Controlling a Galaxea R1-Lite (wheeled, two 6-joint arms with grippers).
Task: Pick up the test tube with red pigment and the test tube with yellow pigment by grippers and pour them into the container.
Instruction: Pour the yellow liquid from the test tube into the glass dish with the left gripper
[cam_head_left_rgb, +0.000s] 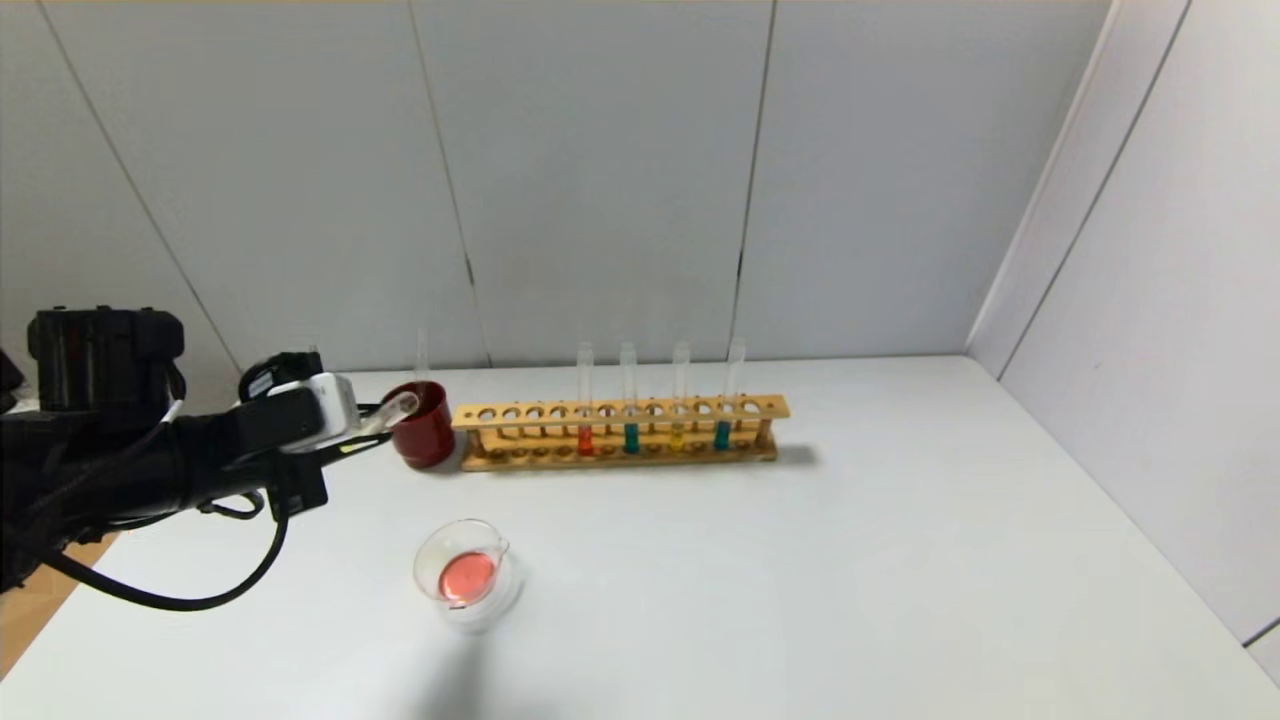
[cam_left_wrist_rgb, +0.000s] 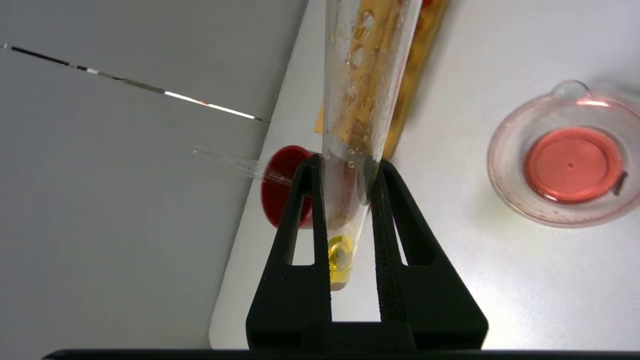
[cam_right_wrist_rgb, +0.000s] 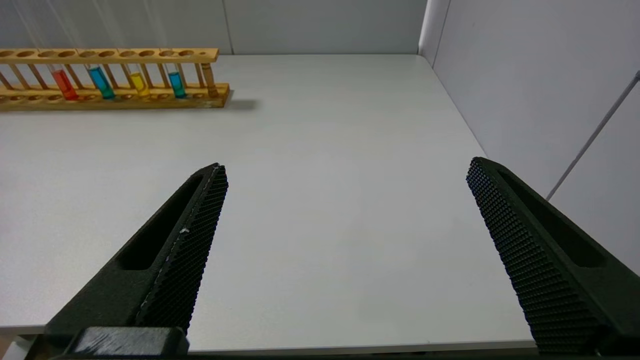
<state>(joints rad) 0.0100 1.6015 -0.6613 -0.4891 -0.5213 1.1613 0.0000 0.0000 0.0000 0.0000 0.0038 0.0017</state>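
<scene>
Black ribbed left gripper (cam_left_wrist_rgb: 345, 172) clamps slim glass test tube with yellow pigment (cam_left_wrist_rgb: 350, 125); right gripper (cam_right_wrist_rgb: 345, 172) gapes wide.

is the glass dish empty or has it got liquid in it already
Not empty. The glass dish holds a shallow pool of pinkish-red liquid at its bottom, seen in both the head view and the left wrist view.

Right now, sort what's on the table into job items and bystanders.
Job:
- left hand, shut on the yellow test tube
- glass container, red liquid inside
- red test tube, in the rack

Bystanders:
- two teal tubes
- wooden rack
- dark red cup
- right hand, open, idle
</scene>
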